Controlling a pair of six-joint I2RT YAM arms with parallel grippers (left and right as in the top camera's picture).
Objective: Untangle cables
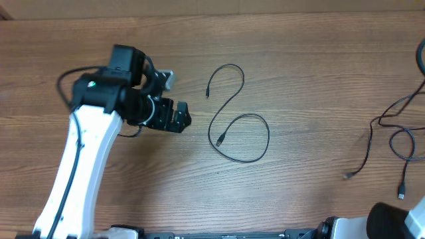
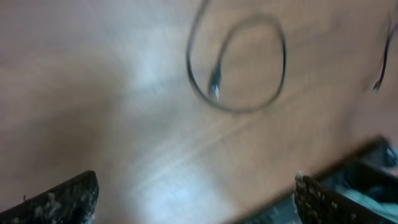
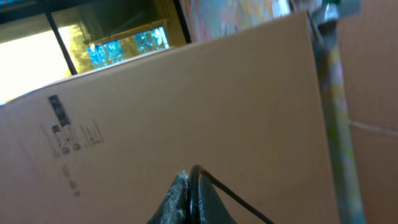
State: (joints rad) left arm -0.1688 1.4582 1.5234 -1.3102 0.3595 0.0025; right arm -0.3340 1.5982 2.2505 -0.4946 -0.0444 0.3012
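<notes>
One thin black cable lies loose on the wooden table in an S-shape with a loop, both plug ends free. It also shows blurred in the left wrist view. My left gripper is open and empty, just left of that cable and apart from it. More thin black cables lie spread at the right edge, with plug ends near the front. My right gripper is lifted and shut on a thin black cable. It is out of the overhead view.
A cardboard box fills the right wrist view, with a metal pole at its right. The right arm's base sits at the front right. A dark cable loop crosses the right edge.
</notes>
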